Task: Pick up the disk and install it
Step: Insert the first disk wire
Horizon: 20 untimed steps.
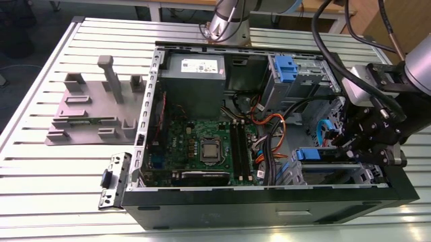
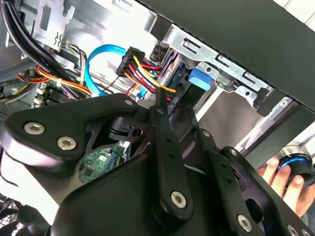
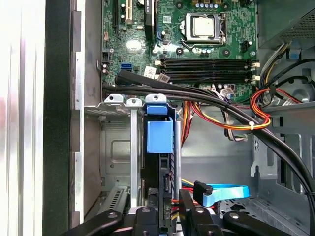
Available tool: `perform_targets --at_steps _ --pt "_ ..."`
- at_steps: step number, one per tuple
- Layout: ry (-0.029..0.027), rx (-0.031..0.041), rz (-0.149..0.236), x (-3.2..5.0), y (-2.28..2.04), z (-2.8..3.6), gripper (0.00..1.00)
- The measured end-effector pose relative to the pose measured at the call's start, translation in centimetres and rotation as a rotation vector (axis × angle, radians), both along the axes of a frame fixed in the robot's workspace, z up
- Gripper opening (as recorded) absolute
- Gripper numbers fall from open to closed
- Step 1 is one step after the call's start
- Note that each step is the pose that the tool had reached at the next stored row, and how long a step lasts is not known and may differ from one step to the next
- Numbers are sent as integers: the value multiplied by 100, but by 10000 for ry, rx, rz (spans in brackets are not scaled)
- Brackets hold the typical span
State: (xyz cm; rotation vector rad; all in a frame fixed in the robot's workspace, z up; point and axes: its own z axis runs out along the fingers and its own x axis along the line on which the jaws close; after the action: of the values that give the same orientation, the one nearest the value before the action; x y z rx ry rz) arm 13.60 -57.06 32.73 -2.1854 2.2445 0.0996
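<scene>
One open computer case (image 1: 269,201) is counted on the slatted surface (image 1: 40,171), with one grey plastic stand (image 1: 91,108) and one loose metal bracket (image 1: 114,180) beside it. Two blue drive tabs (image 1: 285,64) (image 1: 308,154) and one motherboard (image 1: 202,141) are noted inside.

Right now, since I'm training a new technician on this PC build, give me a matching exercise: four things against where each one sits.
Things:
1. disk
2. grey plastic stand
3. power supply
4. processor

Places:
A. on the slatted table, to the exterior view's left of the computer case
B. in the motherboard socket
C. in the metal drive cage
D. in a corner of the case, bearing a white sticker

Pairs: 1-C, 2-A, 3-D, 4-B
</scene>
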Motion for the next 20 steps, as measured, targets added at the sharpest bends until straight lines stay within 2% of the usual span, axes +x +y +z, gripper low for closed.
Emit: perform_targets --at_steps 2,5,6,7,10,11,12,14,16,20 --pt "0 -3 0 0 0 23 31" --pt "0 6 0 0 0 113 31" --pt "0 10 0 0 0 120 31" --pt "0 32 0 0 -1 119 31" --pt "5 205 1 2 0 119 30" --pt "7 253 2 4 0 117 23" --pt "11 294 4 5 0 116 23" --pt "18 371 6 7 0 112 11" --pt "28 414 8 15 -2 108 10" --pt "54 415 10 51 -25 92 10"
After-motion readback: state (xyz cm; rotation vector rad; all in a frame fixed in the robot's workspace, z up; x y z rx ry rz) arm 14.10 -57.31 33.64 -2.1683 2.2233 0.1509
